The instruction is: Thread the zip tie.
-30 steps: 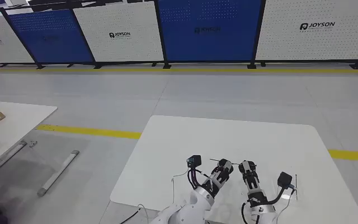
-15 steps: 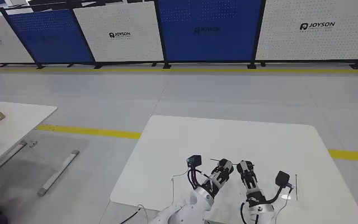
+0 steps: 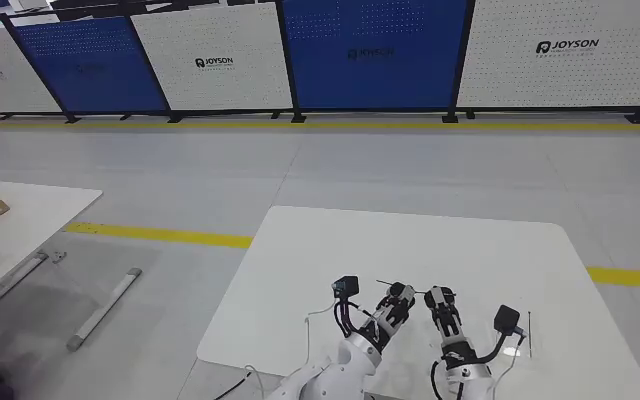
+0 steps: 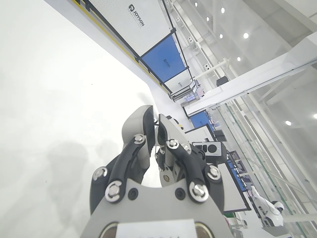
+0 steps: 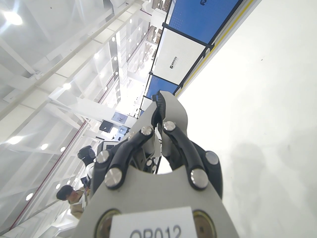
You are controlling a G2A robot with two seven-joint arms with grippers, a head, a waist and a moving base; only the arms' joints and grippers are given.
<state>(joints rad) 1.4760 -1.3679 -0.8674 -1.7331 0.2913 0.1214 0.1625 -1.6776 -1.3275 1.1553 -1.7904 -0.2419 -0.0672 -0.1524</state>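
Both grippers sit close together near the white table's front edge. My left gripper is shut on a thin black zip tie whose tail pokes out to the left. In the left wrist view the fingertips of that gripper meet on the thin black strip. My right gripper stands just right of it, and the tie appears to span the small gap between them. In the right wrist view that gripper is shut, with the tie's black end sticking out at its tip.
A second black zip tie lies flat on the table to the right of the right arm. Blue and white partition panels stand far behind. Another white table is off to the left.
The right gripper has shifted slightly left, closer to the left gripper. The left gripper has barely moved.
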